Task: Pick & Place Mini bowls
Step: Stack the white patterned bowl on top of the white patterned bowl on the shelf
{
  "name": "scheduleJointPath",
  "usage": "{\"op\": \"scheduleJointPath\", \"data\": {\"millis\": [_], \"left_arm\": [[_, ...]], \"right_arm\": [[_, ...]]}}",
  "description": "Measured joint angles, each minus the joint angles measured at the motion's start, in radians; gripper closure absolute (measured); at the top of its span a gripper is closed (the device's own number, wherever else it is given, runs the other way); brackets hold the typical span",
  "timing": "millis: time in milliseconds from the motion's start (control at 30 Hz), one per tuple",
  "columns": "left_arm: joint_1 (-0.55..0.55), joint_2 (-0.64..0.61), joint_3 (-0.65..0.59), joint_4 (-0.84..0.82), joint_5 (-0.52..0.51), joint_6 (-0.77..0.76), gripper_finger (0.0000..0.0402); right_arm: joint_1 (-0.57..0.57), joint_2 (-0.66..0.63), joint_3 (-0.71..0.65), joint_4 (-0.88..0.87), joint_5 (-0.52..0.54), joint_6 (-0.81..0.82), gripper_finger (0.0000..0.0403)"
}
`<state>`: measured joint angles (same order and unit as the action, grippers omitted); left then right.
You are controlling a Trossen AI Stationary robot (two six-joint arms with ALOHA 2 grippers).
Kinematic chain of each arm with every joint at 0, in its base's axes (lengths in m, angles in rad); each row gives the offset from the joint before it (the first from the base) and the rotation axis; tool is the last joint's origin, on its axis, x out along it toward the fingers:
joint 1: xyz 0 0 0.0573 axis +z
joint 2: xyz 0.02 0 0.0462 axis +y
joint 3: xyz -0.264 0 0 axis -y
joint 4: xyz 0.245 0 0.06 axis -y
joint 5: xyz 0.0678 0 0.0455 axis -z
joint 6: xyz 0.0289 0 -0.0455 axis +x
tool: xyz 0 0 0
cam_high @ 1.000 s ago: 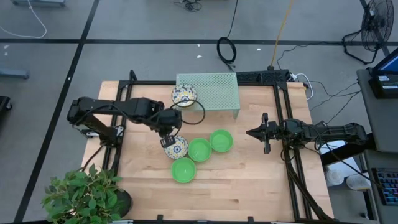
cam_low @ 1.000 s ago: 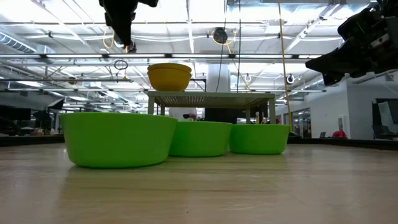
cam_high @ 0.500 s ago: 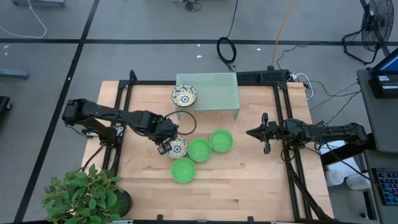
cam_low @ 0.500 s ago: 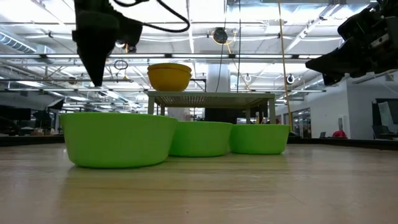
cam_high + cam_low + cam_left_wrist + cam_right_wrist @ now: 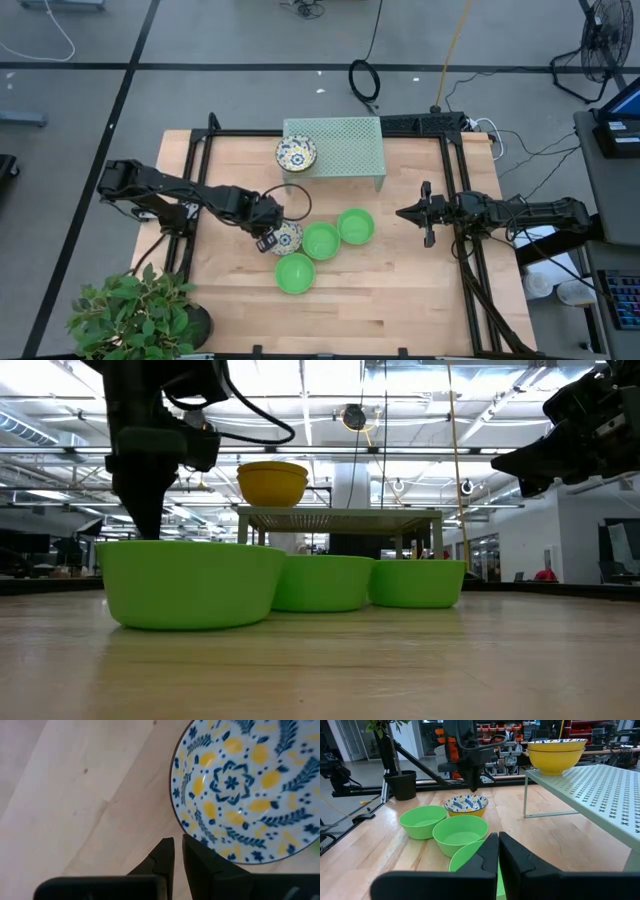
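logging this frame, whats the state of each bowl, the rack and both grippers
floral bowl on the table: upright, empty, beside the green bowls
stacked floral bowls: two nested, upright, on the rack's corner
three green bowls: upright, empty, close together on the table
mesh rack: standing on its legs
left gripper: nearly shut, holding nothing, low at the table bowl's rim
right gripper: shut, empty, waiting off to the right

I'm looking down on a light wooden table with a black frame around it. Directly on it sit three green bowls clustered together, one patterned bowl just beside them, and a pale green mesh rack at the far edge carrying stacked patterned bowls.
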<state>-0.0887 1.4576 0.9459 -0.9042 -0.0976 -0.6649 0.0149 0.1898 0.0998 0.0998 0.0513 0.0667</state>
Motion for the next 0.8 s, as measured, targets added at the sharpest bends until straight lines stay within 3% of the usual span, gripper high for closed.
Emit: {"op": "scheduleJointPath", "data": {"millis": [267,600,800], "left_arm": [[0.039,-0.015,0.004,0.043,0.004,-0.099,0.0347],[0.058,-0.003,-0.008,0.042,0.019,-0.124,0.0236],[0.058,-0.003,-0.037,0.044,0.057,-0.129,0.0206]], "right_arm": [[0.0,0.0,0.0,0.0,0.0,0.0,0.0403],[0.0,0.0,0.0,0.0,0.0,0.0,0.0403],[0.0,0.0,0.0,0.0,0.0,0.0,0.0403]]}}
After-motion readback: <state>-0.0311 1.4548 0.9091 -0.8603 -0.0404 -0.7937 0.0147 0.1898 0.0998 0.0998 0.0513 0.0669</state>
